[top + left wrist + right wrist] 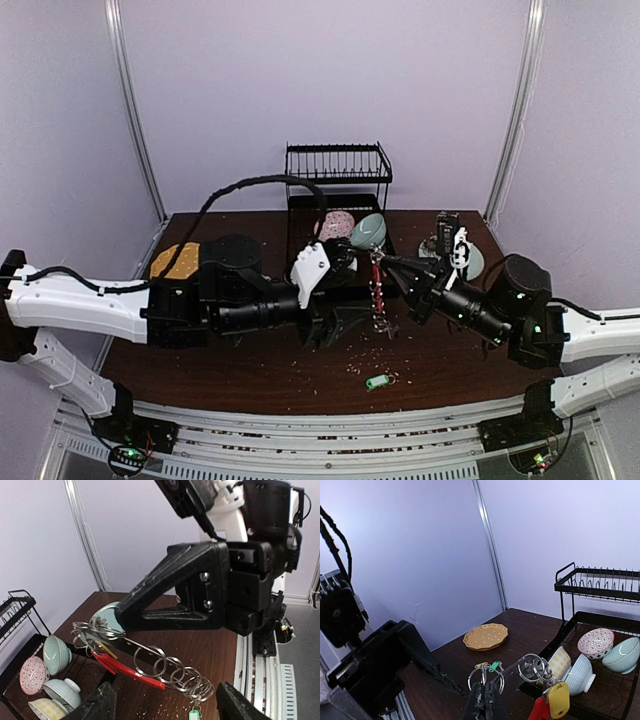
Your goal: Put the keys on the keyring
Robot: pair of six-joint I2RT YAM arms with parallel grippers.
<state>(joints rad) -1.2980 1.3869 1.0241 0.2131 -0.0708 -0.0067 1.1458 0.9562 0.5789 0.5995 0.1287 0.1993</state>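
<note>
Silver keyring (pixel 127 670) in right gripper (pixel 484 690)

White arms (pixel 80 305), black wrists, ribbed black cable (pixel 255 182).

Lit softly and evenly from above; table (pixel 250 385) dark with faint shadows. Small glints on the keyring (pixel 126 669). Slightly grainy; nearest foreground blurred in wrist views.

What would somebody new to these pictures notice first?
The red-sleeved keyring hangs over the table from the shut right gripper, with the open left gripper beside it. A green-tagged key lies alone nearer the arms' bases. Bowls sit in the black dish rack at the back.
</note>
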